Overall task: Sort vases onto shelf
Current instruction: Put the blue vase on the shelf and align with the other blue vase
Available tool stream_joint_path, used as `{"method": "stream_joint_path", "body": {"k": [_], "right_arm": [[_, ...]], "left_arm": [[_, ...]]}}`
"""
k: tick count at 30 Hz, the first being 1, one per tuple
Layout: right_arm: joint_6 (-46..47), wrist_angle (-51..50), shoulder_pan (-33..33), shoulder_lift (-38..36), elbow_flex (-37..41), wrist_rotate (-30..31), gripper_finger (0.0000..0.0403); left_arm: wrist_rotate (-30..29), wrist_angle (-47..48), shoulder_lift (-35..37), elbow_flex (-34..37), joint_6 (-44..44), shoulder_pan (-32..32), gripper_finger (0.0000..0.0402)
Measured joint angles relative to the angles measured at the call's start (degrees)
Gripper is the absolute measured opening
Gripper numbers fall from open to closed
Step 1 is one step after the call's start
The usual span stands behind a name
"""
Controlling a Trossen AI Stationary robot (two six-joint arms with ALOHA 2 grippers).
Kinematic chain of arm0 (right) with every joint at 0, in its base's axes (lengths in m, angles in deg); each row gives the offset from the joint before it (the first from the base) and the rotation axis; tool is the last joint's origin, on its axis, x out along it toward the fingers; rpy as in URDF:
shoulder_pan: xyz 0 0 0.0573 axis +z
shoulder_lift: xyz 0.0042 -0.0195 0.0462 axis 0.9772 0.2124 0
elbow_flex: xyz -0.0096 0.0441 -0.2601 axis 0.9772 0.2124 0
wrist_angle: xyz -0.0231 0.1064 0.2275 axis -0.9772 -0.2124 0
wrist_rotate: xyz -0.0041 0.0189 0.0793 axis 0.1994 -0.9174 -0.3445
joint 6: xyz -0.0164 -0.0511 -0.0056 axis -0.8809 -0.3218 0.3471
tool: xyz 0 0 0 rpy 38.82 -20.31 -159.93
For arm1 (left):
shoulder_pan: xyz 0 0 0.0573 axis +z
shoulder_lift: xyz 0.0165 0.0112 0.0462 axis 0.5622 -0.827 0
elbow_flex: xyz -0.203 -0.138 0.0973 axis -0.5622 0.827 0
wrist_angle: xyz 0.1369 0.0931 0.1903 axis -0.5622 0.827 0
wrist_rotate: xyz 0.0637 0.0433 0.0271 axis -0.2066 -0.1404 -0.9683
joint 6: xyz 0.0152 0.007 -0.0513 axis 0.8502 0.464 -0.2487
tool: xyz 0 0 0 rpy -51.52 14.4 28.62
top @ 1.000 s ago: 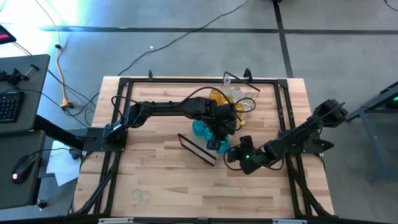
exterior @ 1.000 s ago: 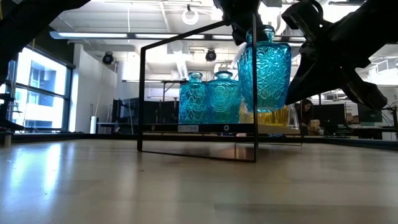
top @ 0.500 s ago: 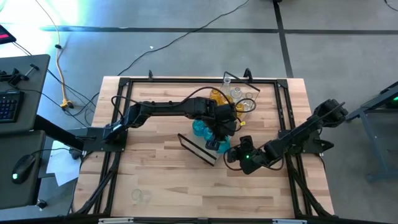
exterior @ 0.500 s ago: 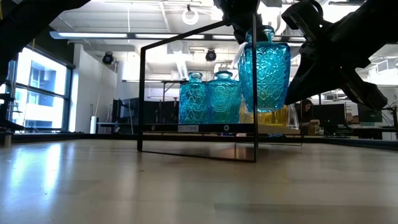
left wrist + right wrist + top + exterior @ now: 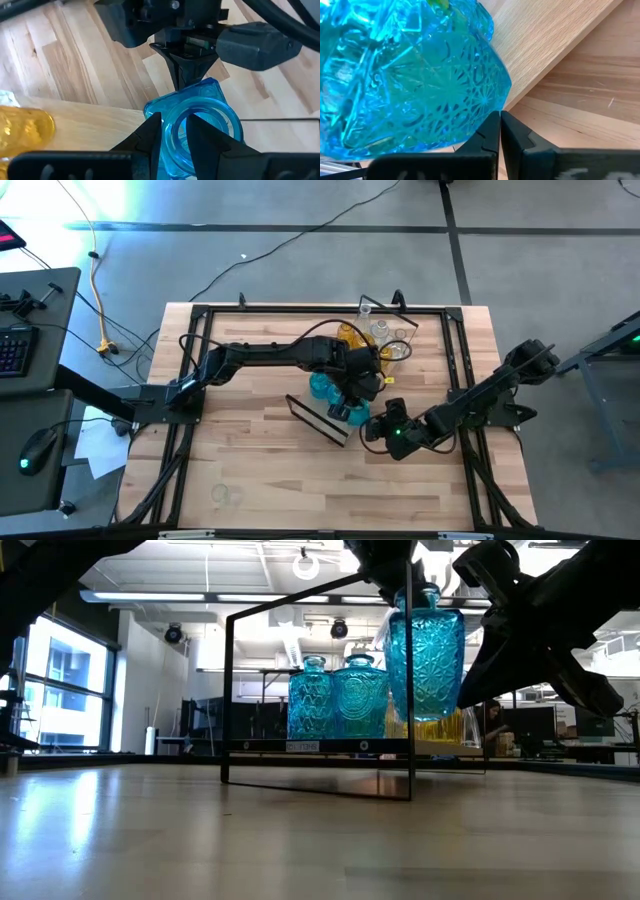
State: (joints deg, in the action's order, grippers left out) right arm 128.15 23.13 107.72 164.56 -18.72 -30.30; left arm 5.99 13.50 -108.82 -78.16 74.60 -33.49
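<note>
At the near end of the shelf (image 5: 378, 376), the left gripper (image 5: 173, 131) holds a teal vase (image 5: 425, 648) by its neck rim: one finger sits inside the mouth, the other outside, and the two are closed on the glass wall between them. In the low view the vase hangs upright with its base clear of the board, just beside the black wire end frame (image 5: 318, 690). The left arm reaches in across the tabletop (image 5: 250, 440) from the left side.

The right gripper (image 5: 500, 131) sits directly beside the held vase, on the side facing the right arm. Its fingers are pressed fully together and hold nothing. In the right wrist view the fingertips lie at the lower flank of the patterned glass; whether they touch it cannot be told.

Two further teal vases (image 5: 340, 697) stand upright on the shelf behind the held one, close together. Amber vases (image 5: 351, 335) stand beyond them toward the far end of the board, and clear vases (image 5: 385, 332) occupy the far end. One clear vase (image 5: 224, 495) lies alone near the front left corner of the tabletop, well apart from the shelf.
</note>
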Motion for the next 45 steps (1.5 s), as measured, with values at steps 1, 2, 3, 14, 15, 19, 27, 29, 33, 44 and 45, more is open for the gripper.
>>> {"method": "stream_joint_path", "body": {"k": [1, 2, 3, 14, 15, 19, 27, 29, 33, 44, 45], "right_arm": [[0.00, 0.01, 0.00, -0.01, 0.00, -0.02, 0.0000], [0.00, 0.02, 0.00, -0.01, 0.00, -0.02, 0.0000], [0.03, 0.02, 0.00, -0.01, 0.00, -0.03, 0.0000], [0.45, 0.15, -0.01, -0.02, -0.02, -0.14, 0.0000], [0.49, 0.42, -0.07, -0.03, -0.04, -0.12, 0.0000], [0.42, 1.01, -0.40, -0.07, -0.07, -0.10, 0.0000], [-0.07, 0.96, -1.17, -0.07, -0.07, -0.13, 0.0000], [-0.52, 0.98, -1.22, -0.07, -0.07, -0.11, 0.0000], [-0.66, 0.99, -1.22, -0.07, -0.07, -0.15, 0.0000], [-0.90, 1.16, -1.22, -0.04, -0.04, -0.16, 0.0000], [-0.90, 1.18, -1.22, -0.04, -0.04, -0.20, 0.0000]], "left_arm": [[0.00, -0.02, 0.00, 0.00, 1.25, 0.00, 0.0076], [-0.03, -0.04, 0.00, 0.00, 2.48, -0.05, 0.0076], [-0.07, -0.04, 0.00, 0.00, 3.63, -0.16, 0.0076], [-0.09, 0.25, -1.03, 0.01, 13.11, -0.21, 0.0076], [-0.13, 0.41, -1.43, 0.09, 13.27, -0.17, 0.0076], [-0.12, 0.70, -2.03, 0.07, 14.52, -0.20, 0.0076], [-0.08, 0.26, -2.34, -0.02, 14.33, 0.07, 0.0076], [-0.38, 0.08, -2.34, -0.02, 13.53, 0.07, 0.0076], [-1.48, -0.15, -2.36, -0.04, 13.94, 0.02, 0.0081], [-2.85, -0.54, -2.38, -0.05, 13.72, -0.04, 0.0140], [-2.99, -0.55, -2.38, -0.07, 13.72, -0.04, 0.0145]]}}
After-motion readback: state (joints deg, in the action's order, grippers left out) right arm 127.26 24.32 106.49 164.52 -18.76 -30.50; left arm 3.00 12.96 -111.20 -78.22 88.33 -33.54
